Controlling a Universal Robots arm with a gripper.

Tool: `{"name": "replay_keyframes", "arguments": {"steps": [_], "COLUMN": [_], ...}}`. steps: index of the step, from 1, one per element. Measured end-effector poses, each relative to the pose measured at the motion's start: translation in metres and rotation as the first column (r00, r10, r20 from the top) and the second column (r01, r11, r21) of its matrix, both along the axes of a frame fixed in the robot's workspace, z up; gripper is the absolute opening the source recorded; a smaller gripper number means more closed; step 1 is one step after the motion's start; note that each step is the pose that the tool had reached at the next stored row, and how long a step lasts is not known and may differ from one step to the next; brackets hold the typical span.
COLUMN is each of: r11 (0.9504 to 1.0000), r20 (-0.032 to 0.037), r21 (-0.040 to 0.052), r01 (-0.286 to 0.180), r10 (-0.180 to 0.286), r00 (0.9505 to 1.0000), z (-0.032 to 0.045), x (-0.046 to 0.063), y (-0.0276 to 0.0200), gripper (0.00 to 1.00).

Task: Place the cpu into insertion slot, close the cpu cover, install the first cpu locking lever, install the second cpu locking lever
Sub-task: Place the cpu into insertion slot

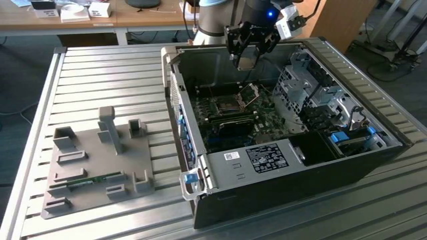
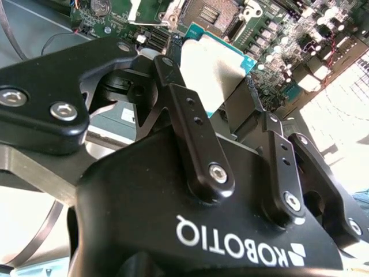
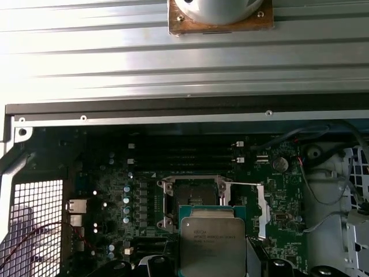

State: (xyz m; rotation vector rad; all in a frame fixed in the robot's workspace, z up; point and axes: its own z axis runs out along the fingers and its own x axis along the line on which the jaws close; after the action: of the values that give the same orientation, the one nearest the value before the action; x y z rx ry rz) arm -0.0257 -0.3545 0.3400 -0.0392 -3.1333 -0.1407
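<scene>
Placement of the cpu (image 3: 211, 245) looked the step in hand: the gripper (image 1: 245, 61) pinched it by its edges above the computer case (image 1: 300, 187), while the insertion slot (image 3: 194, 196) lay open at the motherboard's (image 1: 273, 120) middle, cpu cover (image 3: 261, 210) raised. Seating called for squared corners and a level descent.

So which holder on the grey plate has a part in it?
The long low holder on the plate, with a green memory module lying in it; the others show only grey.

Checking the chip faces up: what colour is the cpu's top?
The cpu is silver-grey, green-edged; best in the first wrist view.
</scene>
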Motion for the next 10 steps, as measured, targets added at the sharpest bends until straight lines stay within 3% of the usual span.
{"name": "replay_keyframes", "arguments": {"steps": [10], "r11": [1.0000], "r20": [0.0012], "r21": [0.0001], "r01": [0.000], "r10": [0.000], "r00": [1.0000], "z": [-0.0066], "x": [-0.0002], "y": [0.0000], "gripper": [0.54]}}
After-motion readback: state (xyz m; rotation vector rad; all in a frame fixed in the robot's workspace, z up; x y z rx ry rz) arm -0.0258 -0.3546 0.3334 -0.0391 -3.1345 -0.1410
